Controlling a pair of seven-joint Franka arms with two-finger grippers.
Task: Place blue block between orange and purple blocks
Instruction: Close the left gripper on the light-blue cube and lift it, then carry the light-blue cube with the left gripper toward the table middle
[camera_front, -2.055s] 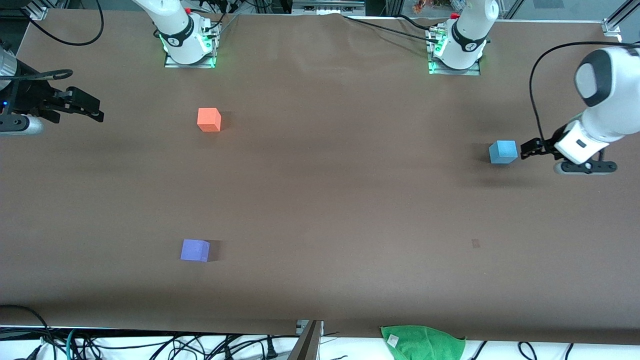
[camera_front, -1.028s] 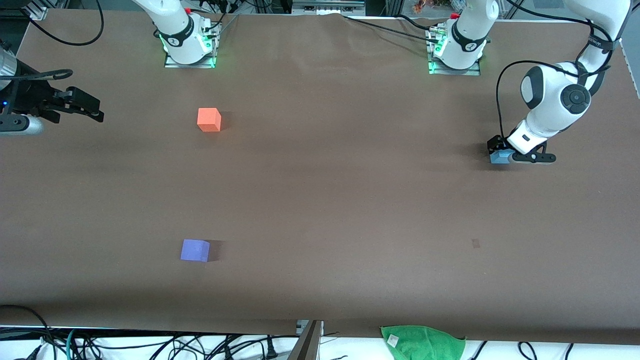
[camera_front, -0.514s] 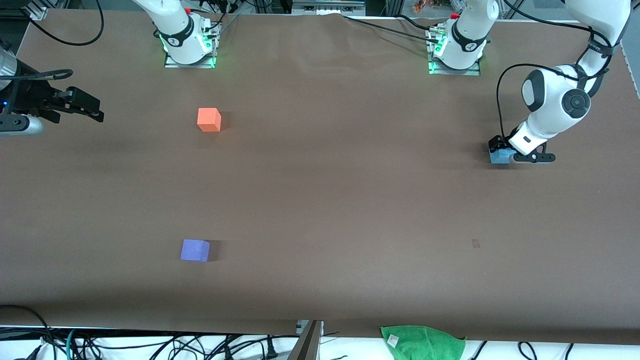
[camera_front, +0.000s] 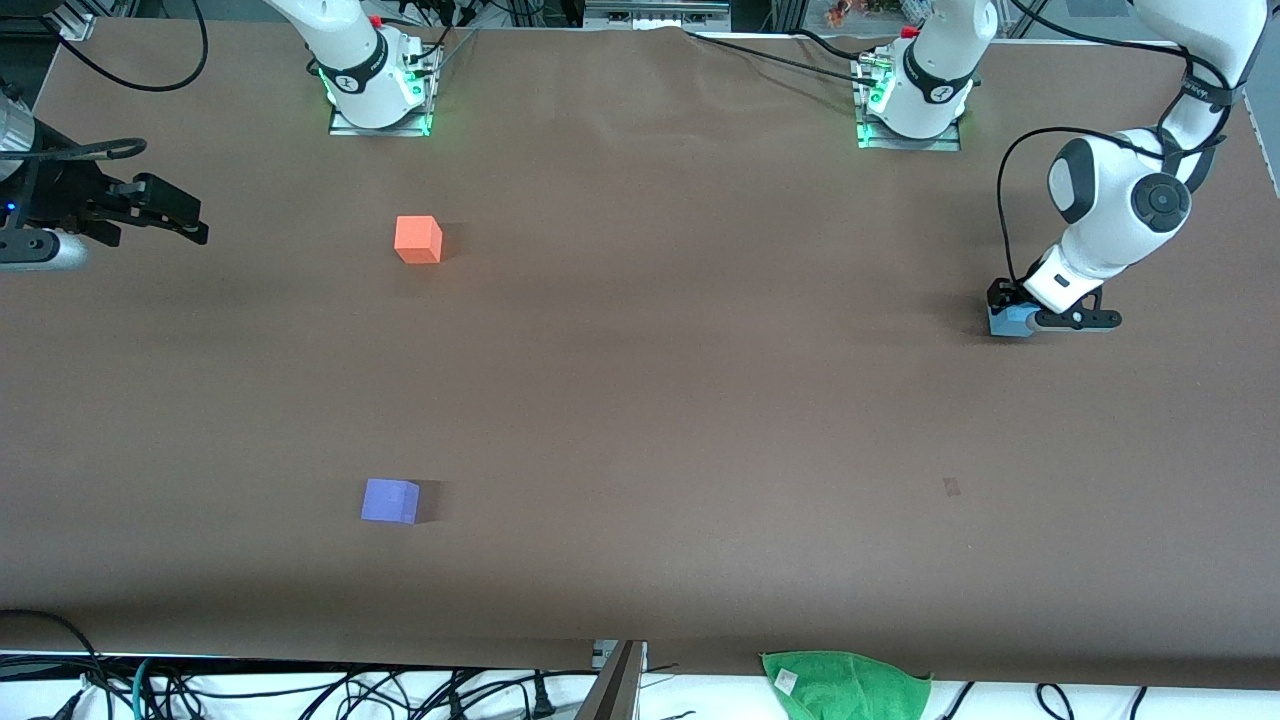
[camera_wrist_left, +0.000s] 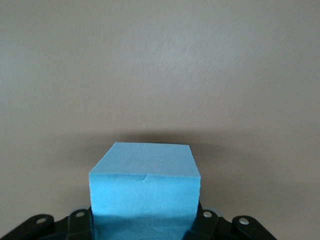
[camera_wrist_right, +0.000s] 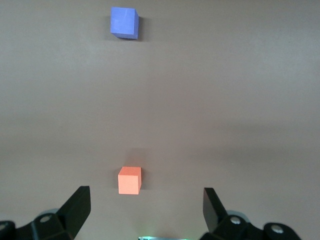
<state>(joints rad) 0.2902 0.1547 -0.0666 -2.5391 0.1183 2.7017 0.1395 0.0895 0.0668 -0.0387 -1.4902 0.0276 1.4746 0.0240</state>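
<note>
The left pincer (camera_front: 1008, 312) is clenched on the blue block (camera_front: 1010, 321) at the left arm's end of the tabletop (camera_front: 680, 380); the left wrist view shows the cube seated squarely between the jaws, a hold that should carry it without tipping. Whether it has left the surface I cannot tell. The orange block (camera_front: 418, 240) and purple block (camera_front: 390, 501) sit well apart toward the right arm's end, the purple one nearer the front camera, leaving a wide gap for the drop. The right pincer (camera_front: 160, 215) waits spread wide at the tabletop's edge, away from the gap, so the route looks free
</note>
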